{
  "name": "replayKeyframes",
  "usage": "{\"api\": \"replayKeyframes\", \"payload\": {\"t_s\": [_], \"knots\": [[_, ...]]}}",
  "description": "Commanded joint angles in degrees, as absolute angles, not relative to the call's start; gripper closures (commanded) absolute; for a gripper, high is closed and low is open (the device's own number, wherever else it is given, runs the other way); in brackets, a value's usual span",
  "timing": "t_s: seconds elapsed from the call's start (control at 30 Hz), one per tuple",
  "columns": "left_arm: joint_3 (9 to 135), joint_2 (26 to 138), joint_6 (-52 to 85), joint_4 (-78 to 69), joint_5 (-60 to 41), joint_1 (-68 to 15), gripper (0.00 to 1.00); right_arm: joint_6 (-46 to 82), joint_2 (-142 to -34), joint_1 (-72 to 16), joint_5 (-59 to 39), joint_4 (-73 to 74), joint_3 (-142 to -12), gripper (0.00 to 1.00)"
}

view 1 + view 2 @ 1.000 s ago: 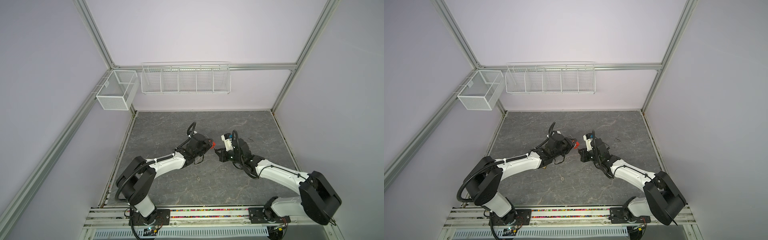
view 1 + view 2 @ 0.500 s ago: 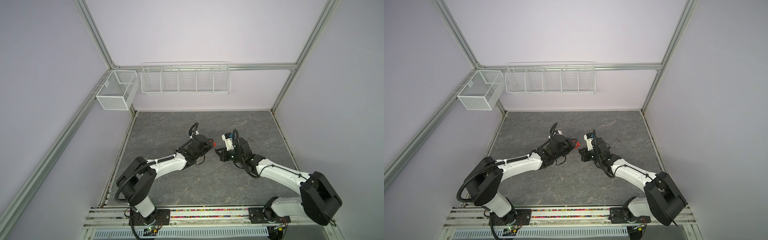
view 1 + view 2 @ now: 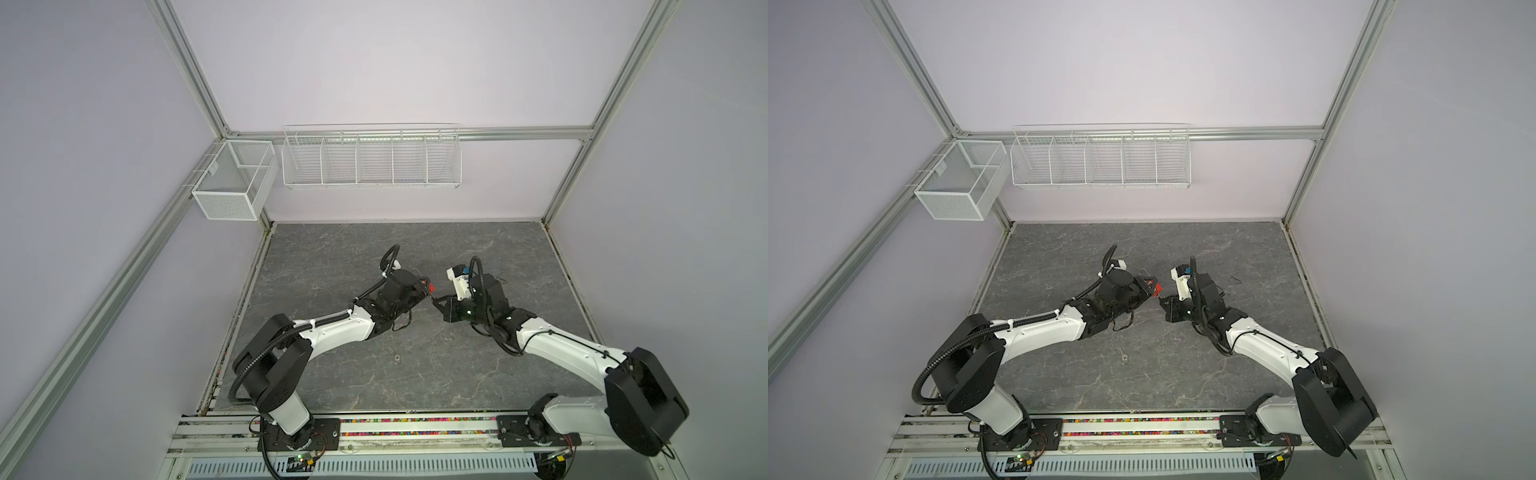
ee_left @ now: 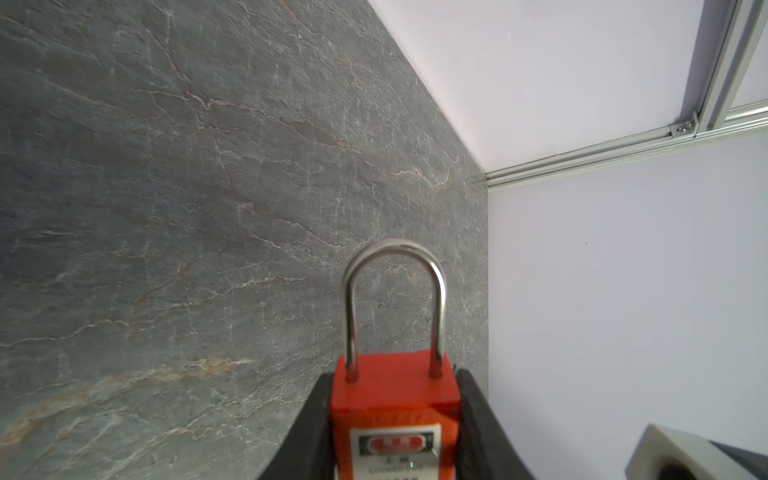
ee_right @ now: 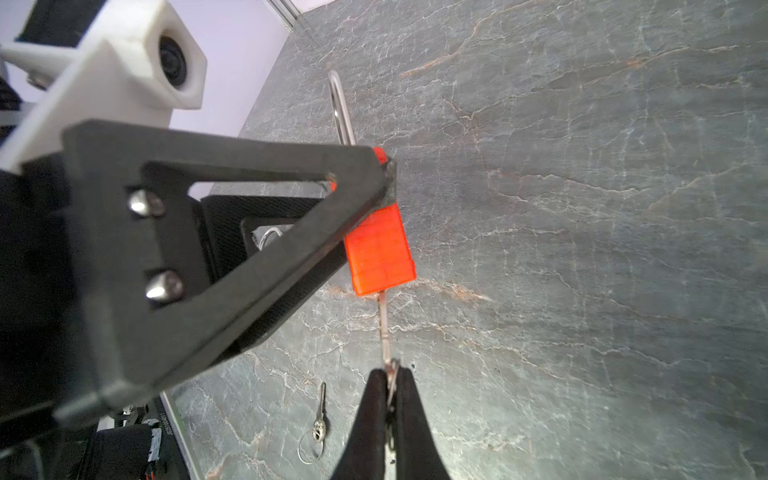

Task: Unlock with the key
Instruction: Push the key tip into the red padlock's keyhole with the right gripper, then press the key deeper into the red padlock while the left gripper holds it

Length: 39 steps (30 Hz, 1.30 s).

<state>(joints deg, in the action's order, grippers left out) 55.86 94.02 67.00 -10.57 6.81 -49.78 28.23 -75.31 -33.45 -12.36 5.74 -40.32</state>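
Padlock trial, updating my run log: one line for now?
left hand: shut on padlock | right hand: shut on key | key: tip at padlock's keyhole | shackle: closed | spare key: on table

Surface: dark grey tabletop (image 3: pixel 332 257) with pale, marble-like veins, filling the lower middle of both top views.
Lying on it: a small metal key (image 3: pixel 397 357), flat, lower centre.
Also: a thin dark scrap (image 3: pixel 1235 277), right of centre, too small to identify.
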Motion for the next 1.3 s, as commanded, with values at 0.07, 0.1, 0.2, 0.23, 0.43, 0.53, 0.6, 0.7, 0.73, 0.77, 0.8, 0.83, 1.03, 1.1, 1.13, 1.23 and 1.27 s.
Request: {"api": "replayKeyframes", "payload": {"t_s": [0.07,0.1,0.2,0.23,0.43,0.53,0.6,0.7,0.73,0.77,0.8,0.83,1.03,1.1,1.13,1.23,1.27], "knots": [[57.79,95.22,65.58,-4.15,2.52,-51.68,1.00,27.57,-73.35,-31.94,-9.41,11.68,-43.65,0.94],[57.77,95.40,65.99,-5.11,2.05,-51.64,1.00,27.91,-73.65,-31.96,-9.40,12.41,-43.35,0.94],[58.45,95.76,67.03,-5.62,1.11,-51.80,1.00,29.18,-74.92,-32.01,-9.17,14.55,-42.54,0.94],[58.41,95.71,67.99,-6.02,0.85,-51.87,1.00,29.95,-74.97,-32.32,-8.49,16.18,-41.69,0.94],[58.99,95.59,72.91,-8.95,0.92,-51.93,1.00,32.52,-76.12,-34.45,-3.94,21.76,-38.50,0.94],[61.15,96.13,71.56,-6.30,2.17,-51.94,1.00,32.83,-76.90,-34.54,-4.31,21.22,-39.16,0.94],[62.12,97.03,70.31,-4.84,1.96,-51.97,1.00,31.86,-76.79,-34.49,-4.17,19.00,-40.43,0.94],[61.38,97.90,69.08,-4.32,1.17,-52.21,1.00,30.23,-75.61,-33.98,-4.17,16.13,-42.06,0.94],[60.97,98.00,68.38,-4.43,0.57,-52.30,1.00,29.75,-75.20,-33.64,-4.39,15.14,-42.53,0.94],[60.74,98.07,67.64,-4.56,0.00,-52.46,1.00,29.56,-74.90,-33.10,-4.81,14.72,-42.84,0.94],[60.65,98.03,66.58,-4.11,-0.43,-52.68,1.00,29.30,-74.77,-32.27,-5.92,14.31,-43.26,0.94],[60.52,97.81,65.66,-3.62,-0.62,-52.90,1.00,29.14,-74.80,-31.47,-6.98,14.03,-43.75,0.94],[60.43,96.46,62.91,-2.59,-0.58,-54.19,1.00,29.44,-76.88,-29.04,-12.36,14.94,-45.05,0.94],[60.60,96.19,62.75,-1.25,0.66,-54.39,1.00,29.75,-76.84,-28.94,-11.97,15.09,-45.05,0.94],[60.62,96.31,62.82,-1.10,1.00,-54.35,1.00,29.97,-76.49,-28.96,-11.81,15.12,-45.02,0.94],[59.98,96.67,64.43,-2.04,1.52,-54.32,1.00,30.41,-75.06,-28.93,-10.29,15.99,-44.25,0.94],[59.68,96.96,65.20,-3.16,1.34,-54.39,1.00,31.18,-74.81,-28.98,-10.13,17.45,-43.65,0.94]]}}
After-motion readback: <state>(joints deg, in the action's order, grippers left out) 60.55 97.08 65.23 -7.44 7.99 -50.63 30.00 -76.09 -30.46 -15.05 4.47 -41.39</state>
